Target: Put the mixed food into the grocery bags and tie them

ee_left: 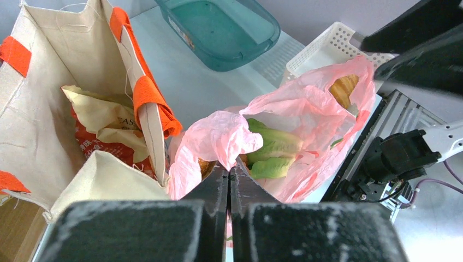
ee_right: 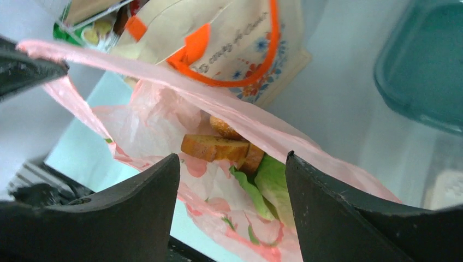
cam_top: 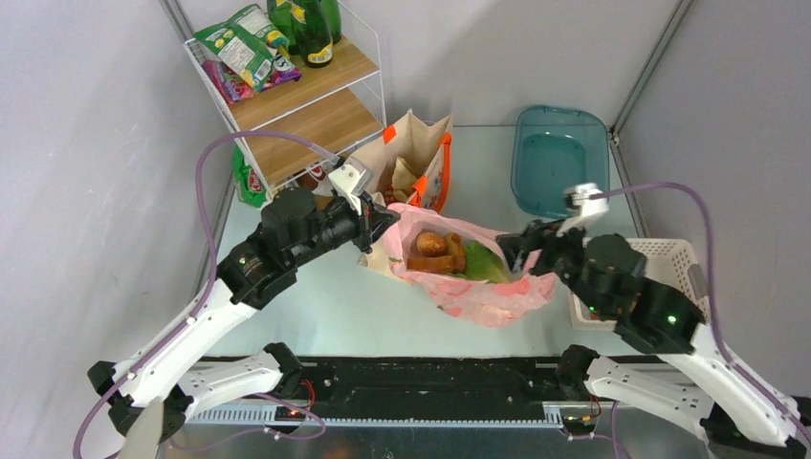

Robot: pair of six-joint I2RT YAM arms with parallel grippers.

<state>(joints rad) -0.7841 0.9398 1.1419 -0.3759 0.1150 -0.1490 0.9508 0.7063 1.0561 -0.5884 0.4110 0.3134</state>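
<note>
Pink bag (cam_top: 483,292): thin, see-through plastic lying on the pale counter (cam_top: 335,296) between the two arms, with its mouth pulled wide.
Bread rolls (cam_top: 435,251): golden brown, inside the pink bag toward its left side.
Lettuce (cam_top: 483,263): pale green leaves in the same bag, touching the rolls on their right.
Left claw (ee_left: 229,180): clenched, its fingers pressed together on a bunched fold of the pink bag's left edge.
Right claw (ee_right: 232,164): released, with its fingers spread wide at the bag's right edge. A stretched pink band of the bag runs across just beyond the fingertips, and I cannot tell whether it touches them.
Tote (cam_top: 416,158): beige cloth with orange handles and a flower print, standing upright just behind the pink bag. Its mouth is open and a crumpled orange and cream packet (ee_left: 104,125) sits inside.
Tray (cam_top: 562,111): teal plastic, at the far right of the counter, well apart from the bag.
Basket (cam_top: 669,253): white lattice at the counter's right edge, partly hidden by the right arm.
Shelf (cam_top: 306,86): a wire and wood rack in the far left corner. Dark green bottles (cam_top: 311,33) and snack packets (cam_top: 239,48) stand on top.
</note>
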